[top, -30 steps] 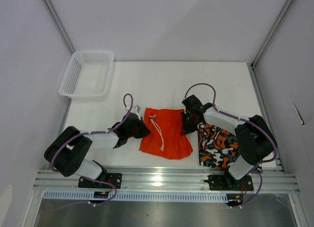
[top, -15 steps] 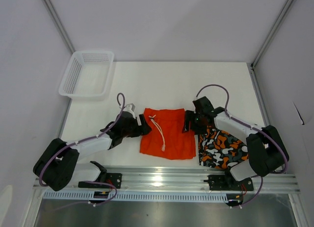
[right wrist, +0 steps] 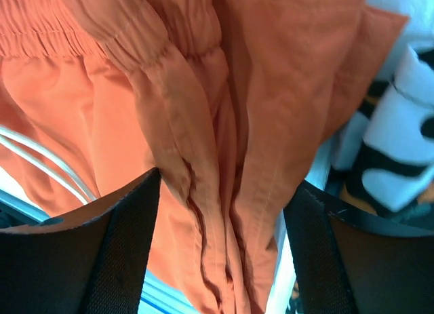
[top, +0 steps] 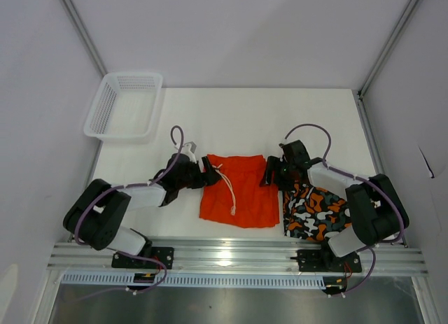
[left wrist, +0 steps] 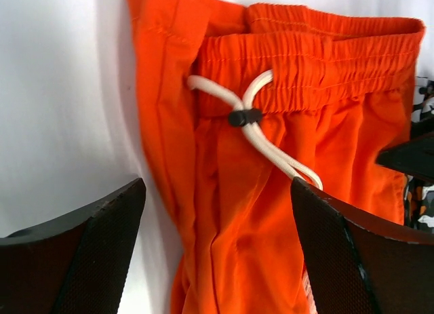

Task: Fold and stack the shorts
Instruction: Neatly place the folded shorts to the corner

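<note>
A: So, gripper status?
B: left gripper (top: 208, 171) is spread wide and grips nothing. Its fingers (left wrist: 95, 253) sit low over the left waistband corner of the orange shorts (top: 236, 192).
A: And the other side?
B: right gripper (top: 271, 173) is also spread, at the right waistband corner. In the wrist view, bunched orange folds run between its fingers (right wrist: 115, 246), but the pads aren't clamped on them.
A: Where are the orange shorts exactly?
B: On the table (top: 238, 121), front centre, between the two grippers. The waistband (left wrist: 305, 70) is on the far side and the legs point toward the bases. They look folded lengthwise, and the left edge shows a doubled layer. The white drawstring (top: 225, 187) lies loose on top, trailing from the waistband down the fabric.
A: Second pair?
B: patterned shorts (top: 316, 212) lie flat just right of the orange pair, near the front edge. The right arm crosses over their far end. Can't tell if the two pairs touch.
A: Anything else on the table?
B: white mesh basket (top: 98, 110) at the far left corner, well apart from both pairs.
</note>
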You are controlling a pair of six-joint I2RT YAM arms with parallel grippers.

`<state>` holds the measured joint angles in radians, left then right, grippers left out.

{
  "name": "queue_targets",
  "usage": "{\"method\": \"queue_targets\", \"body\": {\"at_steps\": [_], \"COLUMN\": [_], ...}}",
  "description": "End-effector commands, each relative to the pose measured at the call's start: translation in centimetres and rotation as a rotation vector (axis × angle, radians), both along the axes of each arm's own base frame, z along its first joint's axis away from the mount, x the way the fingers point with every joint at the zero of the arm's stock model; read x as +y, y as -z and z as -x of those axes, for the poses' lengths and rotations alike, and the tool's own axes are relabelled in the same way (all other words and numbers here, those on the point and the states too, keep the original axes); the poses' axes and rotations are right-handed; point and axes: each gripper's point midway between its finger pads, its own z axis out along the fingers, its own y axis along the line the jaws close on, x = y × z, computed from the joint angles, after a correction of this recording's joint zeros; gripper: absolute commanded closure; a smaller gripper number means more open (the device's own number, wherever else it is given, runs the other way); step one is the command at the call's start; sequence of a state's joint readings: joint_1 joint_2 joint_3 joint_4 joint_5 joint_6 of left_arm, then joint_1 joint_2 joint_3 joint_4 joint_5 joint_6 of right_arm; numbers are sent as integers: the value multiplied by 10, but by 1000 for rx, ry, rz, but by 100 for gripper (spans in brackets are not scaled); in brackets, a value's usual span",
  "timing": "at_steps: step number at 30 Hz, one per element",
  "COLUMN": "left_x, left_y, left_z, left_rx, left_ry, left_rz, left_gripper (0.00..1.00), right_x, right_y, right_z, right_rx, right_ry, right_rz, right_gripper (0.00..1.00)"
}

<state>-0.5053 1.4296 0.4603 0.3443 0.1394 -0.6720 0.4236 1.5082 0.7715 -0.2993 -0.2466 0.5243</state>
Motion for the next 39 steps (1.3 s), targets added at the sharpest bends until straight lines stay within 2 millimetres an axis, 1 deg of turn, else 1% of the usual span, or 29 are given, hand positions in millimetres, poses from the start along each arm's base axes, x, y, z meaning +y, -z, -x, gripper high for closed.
{"method": "queue_targets", "body": {"at_steps": [1,3,4,6,7,8,9,10,12,13,14,15,16,17,18,19,21,22,23,28,29,34,35,37,38,39], "left_x": [-12,-15,-16,-16,-15,-14,-14,-12,-12,-11,-10,-11,-10,-9,-9,-9,-10,-12,-14,-16,-15,-19,-20,-21,-20,-21], "left_y": [-2,6,7,15,18,19,23,26,25,26,25,19,19,18,13,12,7,0,0,-2,3,10,17,20,26,27], "left_z": [-6,-3,-4,-2,-3,-4,-3,-3,-3,-1,-1,-1,1,1,2,3,6,6,11,16,20,23,24,19,19,16], "left_rx": [-33,-12,-17,1,2,-1,9,11,2,0,-5,-19,-19,-27,-37,-41,-57,-80,-80,-81,-73,-63,-49,-49,-36,-37], "left_ry": [52,65,68,67,63,57,58,52,49,44,41,41,39,36,40,47,62,73,94,121,125,149,151,140,134,127], "left_rz": [37,39,43,34,25,21,14,8,10,6,6,9,3,-4,-1,3,14,24,37,58,54,55,46,36,27,26], "left_gripper": [11,15,19,23,28,31,34,40,48,53,53,53,49,44,33,28,23,23,23,22,22,22,23,26,29,32], "right_x": [14,14,15,16,16,16,16,17,16,16,16,15,15,15,15,14,15,14,14,18,18,21,22,22,23,23], "right_y": [1,8,11,14,17,19,20,20,21,20,18,17,16,13,12,12,11,11,11,12,13,13,13,13,12,12], "right_z": [-9,-8,-8,-9,-7,-8,-8,-8,-8,-9,-10,-10,-10,-12,-12,-13,-13,-13,-13,-13,-13,-12,-13,-12,-13,-12], "right_rx": [-38,-26,-24,-31,-25,-29,-34,-34,-40,-46,-59,-60,-65,-75,-79,-79,-82,-81,-83,-77,-76,-75,-78,-78,-81,-81], "right_ry": [-21,-25,-30,-34,-35,-31,-31,-29,-27,-26,-24,-21,-20,-18,-18,-17,-19,-18,-18,-26,-25,-29,-30,-31,-31,-31], "right_rz": [-72,-62,-57,-54,-48,-41,-38,-35,-14,-9,5,13,21,24,33,37,38,39,37,23,21,11,10,13,16,20], "right_gripper": [31,36,37,39,40,43,50,55,65,65,65,68,69,69,69,69,69,69,69,70,70,70,70,70,70,70]}}
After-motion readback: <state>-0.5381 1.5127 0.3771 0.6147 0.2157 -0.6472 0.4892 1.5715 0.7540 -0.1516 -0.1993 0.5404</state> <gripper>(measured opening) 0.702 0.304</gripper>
